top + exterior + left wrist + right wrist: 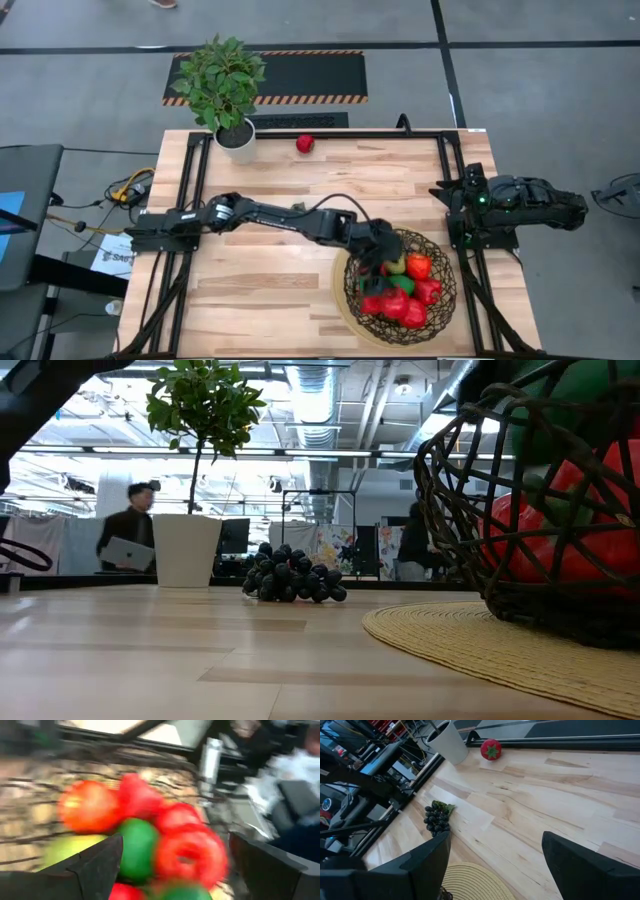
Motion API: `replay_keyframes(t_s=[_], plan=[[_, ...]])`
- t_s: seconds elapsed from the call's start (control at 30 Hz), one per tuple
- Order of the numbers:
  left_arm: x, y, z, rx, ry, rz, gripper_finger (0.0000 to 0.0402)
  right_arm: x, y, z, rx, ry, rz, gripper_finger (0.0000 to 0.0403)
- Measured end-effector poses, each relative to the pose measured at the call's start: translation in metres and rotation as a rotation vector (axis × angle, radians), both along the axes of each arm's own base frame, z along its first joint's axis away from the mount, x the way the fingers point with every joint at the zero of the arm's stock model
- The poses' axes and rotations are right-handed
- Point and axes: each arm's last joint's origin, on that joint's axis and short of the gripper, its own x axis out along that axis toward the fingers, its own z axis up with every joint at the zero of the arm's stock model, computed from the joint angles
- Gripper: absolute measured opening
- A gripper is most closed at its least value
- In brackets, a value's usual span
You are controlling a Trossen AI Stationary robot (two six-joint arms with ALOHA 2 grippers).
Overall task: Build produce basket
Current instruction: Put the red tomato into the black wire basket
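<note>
Two pieces are out on the table: the dark grape bunch (pixel 436 818) and a red strawberry-like fruit (pixel 305 143) near the white plant pot (pixel 238 143); the rest sit heaped in the dark woven wire basket (pixel 440 300) on its tan round mat (pixel 470 640); the left gripper (pixel 170 865) hangs over that heap, arm stretched across, jaws apart and empty, likely just unloading; the right gripper (pixel 495 865) waits folded at the table's right edge, jaws apart.

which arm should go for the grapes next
Left, probably. The left gripper hangs open over the basket and seems empty. The grapes lie on the table's left half, under that arm's reach. The right gripper is parked at the right edge, farther off.
</note>
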Motion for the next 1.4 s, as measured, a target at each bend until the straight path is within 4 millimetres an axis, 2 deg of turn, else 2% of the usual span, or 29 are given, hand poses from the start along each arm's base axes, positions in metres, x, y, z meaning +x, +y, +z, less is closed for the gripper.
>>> replay_keyframes(t_s=[0.13, 0.3, 0.4, 0.53, 0.63, 0.73, 0.87, 1.0, 1.13, 1.4], plan=[[0.003, 0.017, 0.000, 0.039, -0.005, 0.089, 0.0348, 0.000, 0.000, 0.000, 0.000, 0.000, 0.000, 0.0333], [0.005, 0.032, 0.000, -0.014, 0.019, 0.139, 0.0348, 0.000, 0.000, 0.000, 0.000, 0.000, 0.000, 0.0333], [0.003, 0.044, 0.013, -0.070, 0.043, 0.126, 0.0348, 0.000, 0.000, 0.000, 0.000, 0.000, 0.000, 0.0333], [-0.020, 0.061, 0.054, -0.086, 0.028, 0.134, 0.0348, 0.000, 0.000, 0.000, 0.000, 0.000, 0.000, 0.0333], [-0.045, 0.074, 0.082, 0.059, 0.048, 0.235, 0.0348, 0.000, 0.000, 0.000, 0.000, -0.001, 0.000, 0.0333], [-0.068, 0.089, 0.091, 0.242, 0.144, 0.383, 0.0348, 0.000, 0.000, 0.000, 0.000, -0.001, 0.000, 0.0333], [-0.089, 0.115, 0.082, 0.404, 0.358, 0.493, 0.0348, 0.000, 0.000, 0.000, 0.000, 0.000, 0.000, 0.0333], [-0.089, 0.149, 0.060, 0.419, 0.468, 0.560, 0.0348, 0.000, 0.000, 0.000, 0.000, -0.001, 0.000, 0.0333], [-0.090, 0.191, 0.041, 0.421, 0.501, 0.658, 0.0348, 0.000, 0.000, 0.000, 0.000, 0.000, 0.000, 0.0333], [-0.113, 0.281, 0.011, 0.418, 0.572, 0.781, 0.0348, 0.000, 0.000, 0.000, 0.000, 0.000, 0.000, 0.0333]])
